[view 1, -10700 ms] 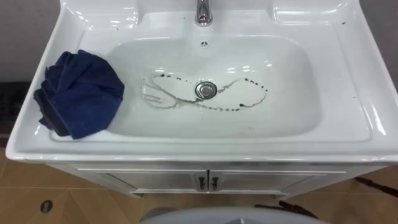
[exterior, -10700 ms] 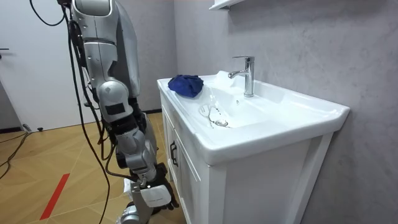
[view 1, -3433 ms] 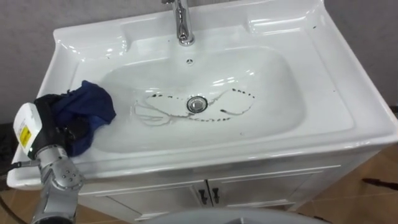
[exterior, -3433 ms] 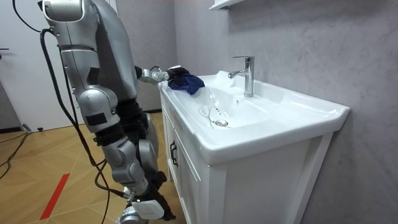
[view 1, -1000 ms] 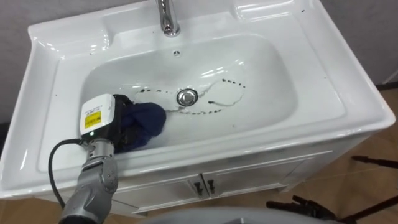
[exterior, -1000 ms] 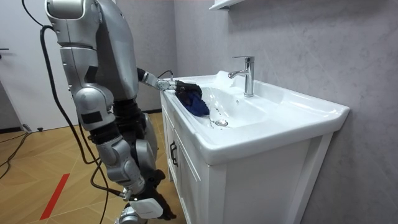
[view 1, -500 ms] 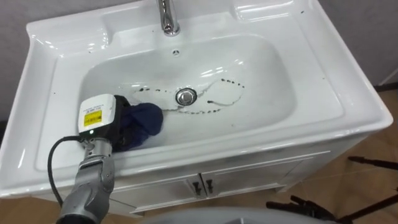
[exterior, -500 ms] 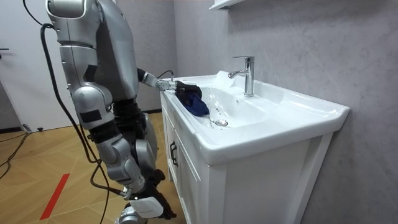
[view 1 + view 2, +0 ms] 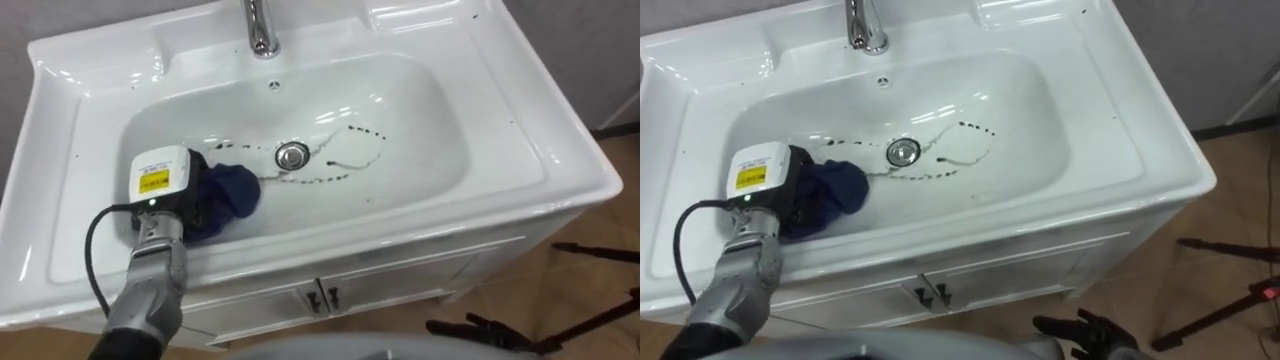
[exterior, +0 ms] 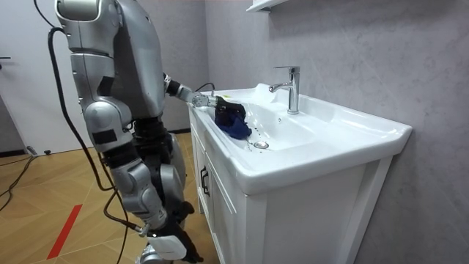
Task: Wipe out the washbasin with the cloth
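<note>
A white basin (image 9: 480, 110) has a chrome drain (image 9: 292, 155) and a thin line of dark marks (image 9: 352, 152) looping round it. My left hand (image 9: 163, 190) is down in the bowl's left part, shut on a crumpled dark blue cloth (image 9: 230, 195). The cloth presses on the bowl floor just left of the drain. In the room view the left hand (image 10: 207, 101) reaches over the basin's rim with the blue cloth (image 10: 236, 122) hanging under it. My right hand (image 9: 1087, 333) shows low in front of the cabinet.
A chrome faucet (image 9: 261, 28) stands at the back rim, with an overflow hole (image 9: 273, 86) below it. Under the basin is a white cabinet with two door handles (image 9: 322, 296). I stand close to the cabinet's front on a wooden floor (image 10: 51, 213).
The cloth lay on the basin's left rim at first; my left hand took it and carried it down into the bowl. In the last second hand and cloth slid slightly toward the drain.
</note>
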Available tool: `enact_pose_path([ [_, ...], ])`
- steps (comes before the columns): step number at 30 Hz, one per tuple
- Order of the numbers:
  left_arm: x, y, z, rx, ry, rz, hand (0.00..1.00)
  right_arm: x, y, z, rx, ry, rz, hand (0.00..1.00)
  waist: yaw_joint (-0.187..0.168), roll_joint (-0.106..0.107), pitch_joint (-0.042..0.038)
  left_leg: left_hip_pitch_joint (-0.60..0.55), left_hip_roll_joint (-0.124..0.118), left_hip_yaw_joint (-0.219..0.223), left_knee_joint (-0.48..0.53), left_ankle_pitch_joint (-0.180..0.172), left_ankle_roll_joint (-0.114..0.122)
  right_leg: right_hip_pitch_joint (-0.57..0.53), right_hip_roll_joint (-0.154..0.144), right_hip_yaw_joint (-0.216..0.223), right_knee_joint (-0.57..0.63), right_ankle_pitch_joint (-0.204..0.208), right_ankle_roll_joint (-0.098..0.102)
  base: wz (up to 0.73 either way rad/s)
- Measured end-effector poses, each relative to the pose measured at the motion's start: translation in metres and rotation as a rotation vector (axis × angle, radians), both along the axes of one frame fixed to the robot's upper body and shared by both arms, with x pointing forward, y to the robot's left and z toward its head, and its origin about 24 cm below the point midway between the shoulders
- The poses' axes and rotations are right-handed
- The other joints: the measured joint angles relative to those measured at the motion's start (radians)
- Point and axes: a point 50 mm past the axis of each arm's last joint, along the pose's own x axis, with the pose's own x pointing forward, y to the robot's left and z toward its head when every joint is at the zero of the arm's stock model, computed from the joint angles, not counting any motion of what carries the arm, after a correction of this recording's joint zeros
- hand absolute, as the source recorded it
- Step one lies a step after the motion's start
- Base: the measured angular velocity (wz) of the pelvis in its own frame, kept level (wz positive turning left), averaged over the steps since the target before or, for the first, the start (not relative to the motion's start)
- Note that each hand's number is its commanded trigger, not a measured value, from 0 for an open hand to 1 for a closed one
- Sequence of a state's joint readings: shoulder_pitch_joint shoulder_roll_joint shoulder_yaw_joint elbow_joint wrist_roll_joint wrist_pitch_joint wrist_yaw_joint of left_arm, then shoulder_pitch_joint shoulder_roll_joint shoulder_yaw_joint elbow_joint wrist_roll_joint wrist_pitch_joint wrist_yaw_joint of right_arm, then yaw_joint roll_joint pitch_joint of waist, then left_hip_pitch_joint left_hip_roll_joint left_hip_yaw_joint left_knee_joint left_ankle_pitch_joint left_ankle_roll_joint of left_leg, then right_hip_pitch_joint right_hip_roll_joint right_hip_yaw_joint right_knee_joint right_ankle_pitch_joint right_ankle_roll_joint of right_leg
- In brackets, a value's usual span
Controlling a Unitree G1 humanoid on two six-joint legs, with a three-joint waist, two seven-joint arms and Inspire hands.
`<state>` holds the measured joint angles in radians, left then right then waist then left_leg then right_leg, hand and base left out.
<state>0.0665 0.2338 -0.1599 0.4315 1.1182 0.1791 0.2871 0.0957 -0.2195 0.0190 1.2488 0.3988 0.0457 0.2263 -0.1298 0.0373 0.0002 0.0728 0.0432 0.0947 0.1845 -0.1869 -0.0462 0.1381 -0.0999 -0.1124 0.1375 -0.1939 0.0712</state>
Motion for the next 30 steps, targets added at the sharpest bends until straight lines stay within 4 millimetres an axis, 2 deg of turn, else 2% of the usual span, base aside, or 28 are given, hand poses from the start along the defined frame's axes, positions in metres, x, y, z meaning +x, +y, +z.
enact_pose_path([
  [3, 0.005, 0.0, 0.003, 0.033, 0.001, -0.01, 1.0, 0.001, -0.001, 0.001, -0.007, -0.005, -0.011, 0.0, -0.02, 0.015, -0.0006, -0.008, 0.0, 0.014, 0.0, 0.0, 0.0, -0.012, -0.001, 0.009, 0.002, 0.0, 0.0, -0.07],
  [6, 0.017, -0.002, 0.008, 0.04, -0.02, -0.015, 1.0, 0.004, -0.004, 0.002, -0.028, -0.01, -0.014, 0.0, -0.031, 0.024, 0.0062, -0.008, 0.0, 0.028, 0.001, 0.0, 0.0, -0.016, -0.002, 0.026, 0.009, 0.0, 0.0, -0.09],
  [8, 0.025, -0.001, 0.009, 0.051, -0.018, -0.015, 1.0, 0.003, -0.013, 0.004, -0.065, 0.002, -0.007, 0.0, -0.036, 0.031, 0.0141, -0.005, 0.0, 0.045, 0.001, 0.0, 0.0, -0.018, -0.004, 0.034, 0.012, 0.0, 0.0, -0.12],
  [10, 0.027, 0.001, 0.009, 0.075, -0.008, -0.018, 1.0, 0.002, -0.018, 0.005, -0.085, 0.008, 0.005, 0.0, -0.052, 0.033, 0.0158, -0.007, 0.0, 0.045, 0.0, 0.0, 0.0, -0.022, -0.004, 0.035, 0.012, 0.0, 0.0, -0.03],
  [15, 0.032, 0.002, 0.005, 0.083, 0.018, -0.011, 1.0, -0.005, -0.026, 0.007, -0.148, 0.061, 0.068, 0.0, -0.081, 0.035, 0.0144, -0.017, 0.001, 0.058, 0.0, 0.0, 0.0, -0.034, -0.004, 0.032, 0.014, 0.0, 0.0, 0.0],
  [20, 0.043, -0.006, 0.003, 0.095, 0.036, -0.037, 1.0, -0.033, -0.021, 0.002, -0.192, 0.257, 0.271, 0.0, -0.088, 0.037, 0.0124, -0.027, 0.003, 0.074, 0.001, 0.0, 0.0, -0.056, -0.004, 0.037, 0.022, 0.0, 0.0, -0.03],
  [24, 0.051, -0.011, 0.001, 0.064, 0.053, -0.021, 1.0, -0.038, -0.016, 0.0, -0.192, 0.3, 0.332, 0.0, -0.088, 0.036, 0.0131, -0.028, 0.007, 0.098, 0.001, 0.0, 0.0, -0.073, -0.002, 0.055, 0.038, 0.0, 0.0, -0.13],
  [25, 0.052, -0.01, -0.001, 0.054, 0.065, -0.009, 1.0, -0.037, -0.015, 0.0, -0.196, 0.309, 0.35, 0.0, -0.09, 0.032, 0.0157, -0.029, 0.008, 0.099, 0.001, -0.001, 0.002, -0.073, -0.002, 0.057, 0.042, 0.0, 0.0, -0.09],
  [30, 0.05, -0.007, -0.009, 0.038, 0.094, 0.034, 1.0, -0.038, -0.013, -0.001, -0.199, 0.341, 0.375, 0.0, -0.112, 0.036, 0.012, -0.027, 0.013, 0.11, 0.002, -0.003, 0.005, -0.087, 0.004, 0.071, 0.053, 0.0, 0.0, -0.07],
])
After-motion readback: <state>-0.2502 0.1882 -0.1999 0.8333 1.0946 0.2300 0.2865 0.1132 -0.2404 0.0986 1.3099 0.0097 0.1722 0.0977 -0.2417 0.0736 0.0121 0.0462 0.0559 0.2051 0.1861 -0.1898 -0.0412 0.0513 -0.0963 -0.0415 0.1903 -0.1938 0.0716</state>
